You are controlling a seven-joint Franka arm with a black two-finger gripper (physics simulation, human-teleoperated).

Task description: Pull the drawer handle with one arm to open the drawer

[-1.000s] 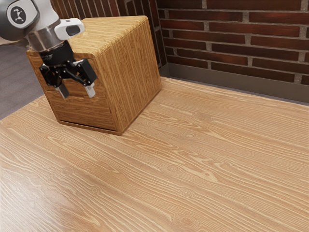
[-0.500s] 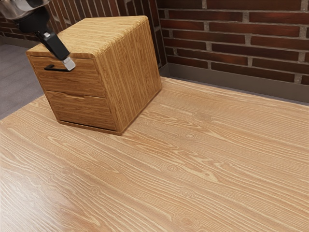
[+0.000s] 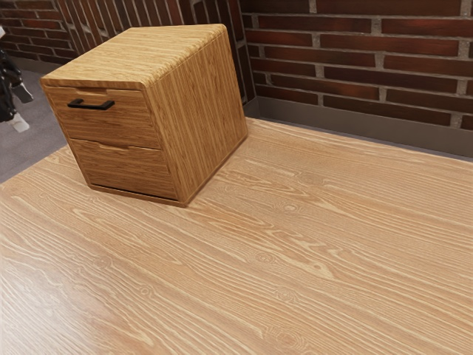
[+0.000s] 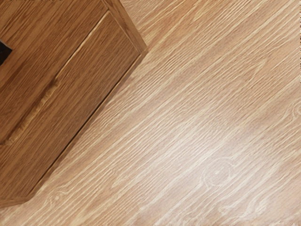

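Pincer (image 3: 21, 108) sits at the far edge of the exterior view's left, partly cut off by the frame. Its two light-tipped fingers (image 3: 23, 93) are spread w/ nothing btwn them, gray floor (image 3: 29, 140) behind.

Black drawer handle (image 3: 91, 104) lies toward the exterior view's right of the pincer, at abt the same height, clearly apart from it, no contact. Handle is mounted horiz. on the top drawer (image 3: 111, 118) of a wood cabinet (image 3: 196, 96). Drawer front looks flush w/ the cabinet face, i.e. shut.

Lower drawer (image 3: 126, 168) is below pincer level and has a wooden pull (image 3: 111, 148) in the same grain. Cabinet stands on the wood table (image 3: 310, 251), beyond the pincer toward the brick wall (image 3: 355, 59).

Wrist view: lower drawer front (image 4: 61, 108) is seen at a slant w/ its wooden pull (image 4: 28, 120). A sliver of the black handle (image 4: 3, 51) shows at the frame edge. Cabinet's bottom corner rests on the table (image 4: 207, 132) ahead of the hand.
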